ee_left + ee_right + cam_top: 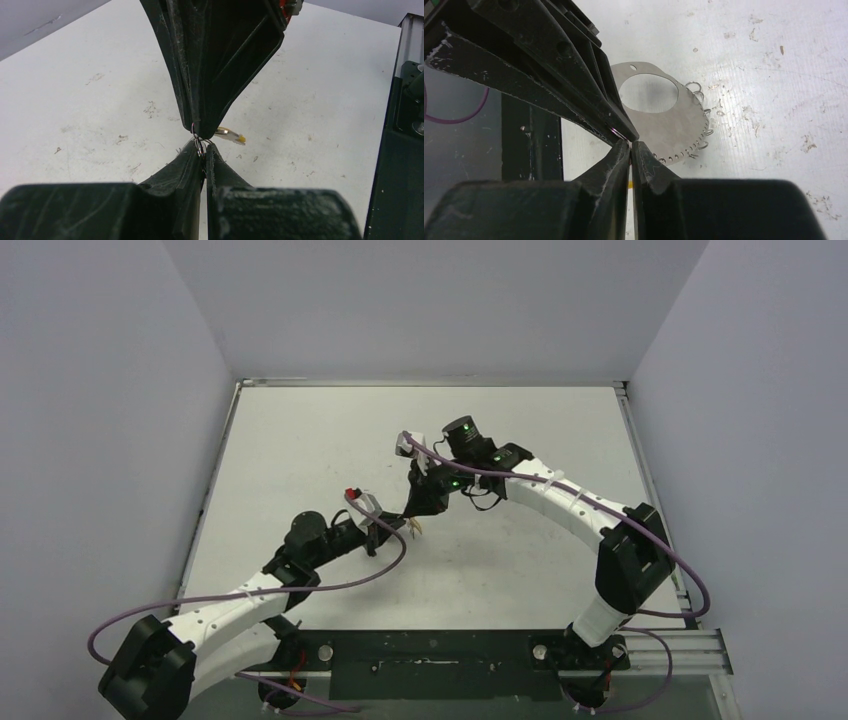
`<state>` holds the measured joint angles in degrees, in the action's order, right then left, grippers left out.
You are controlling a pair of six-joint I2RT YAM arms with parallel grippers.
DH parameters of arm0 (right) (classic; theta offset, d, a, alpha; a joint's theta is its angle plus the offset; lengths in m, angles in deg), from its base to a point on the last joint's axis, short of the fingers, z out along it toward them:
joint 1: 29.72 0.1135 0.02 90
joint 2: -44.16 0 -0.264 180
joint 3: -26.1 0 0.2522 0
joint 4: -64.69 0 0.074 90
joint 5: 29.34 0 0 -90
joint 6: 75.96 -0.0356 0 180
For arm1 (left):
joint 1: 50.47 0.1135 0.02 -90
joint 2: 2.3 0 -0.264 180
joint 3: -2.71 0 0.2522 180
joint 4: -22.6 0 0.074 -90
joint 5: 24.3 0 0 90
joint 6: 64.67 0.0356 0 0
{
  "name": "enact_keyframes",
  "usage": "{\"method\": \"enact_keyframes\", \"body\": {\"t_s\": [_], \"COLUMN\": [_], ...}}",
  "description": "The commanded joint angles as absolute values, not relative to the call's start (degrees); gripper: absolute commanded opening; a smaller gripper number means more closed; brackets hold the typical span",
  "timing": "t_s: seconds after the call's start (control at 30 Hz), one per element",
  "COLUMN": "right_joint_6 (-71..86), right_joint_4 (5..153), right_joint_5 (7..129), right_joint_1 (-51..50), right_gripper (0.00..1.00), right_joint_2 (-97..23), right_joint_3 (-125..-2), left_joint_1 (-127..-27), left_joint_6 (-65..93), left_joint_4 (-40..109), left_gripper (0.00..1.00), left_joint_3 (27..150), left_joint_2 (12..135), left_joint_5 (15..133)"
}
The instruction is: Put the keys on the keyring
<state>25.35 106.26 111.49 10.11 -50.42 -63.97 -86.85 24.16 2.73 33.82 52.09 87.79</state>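
Observation:
My left gripper (403,523) (204,147) and right gripper (418,508) (630,145) meet tip to tip just above the middle of the table, both shut. A small thin wire ring (196,137) runs between the two pairs of tips and looks pinched by both. From it hangs a tiny key (231,134) (417,528) with a silvery blade and a yellow head. The keyring (674,125), a flat silvery piece with a large round hole and small rings along its curved edge, lies on the table just beyond the tips. The top view hides it under the arms.
The white table (300,440) is scuffed and walled on three sides. A black base rail (430,665) (400,150) runs along the near edge. Purple cables (330,585) loop off both arms.

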Motion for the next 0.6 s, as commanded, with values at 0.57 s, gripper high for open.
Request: {"method": "enact_keyframes", "body": {"t_s": [0.57], "right_joint_6": [28.78], "right_joint_4": [96.74], "right_joint_5": [116.58], "right_joint_1": [7.2], "right_gripper": [0.49], "right_joint_2": [-45.14], "right_joint_3": [-58.97], "left_joint_1": [-86.58], "left_joint_6": [29.58], "left_joint_4": [-6.78], "left_gripper": [0.0], "left_joint_3": [31.46], "left_joint_2": [49.1], "left_joint_5": [90.44]}}
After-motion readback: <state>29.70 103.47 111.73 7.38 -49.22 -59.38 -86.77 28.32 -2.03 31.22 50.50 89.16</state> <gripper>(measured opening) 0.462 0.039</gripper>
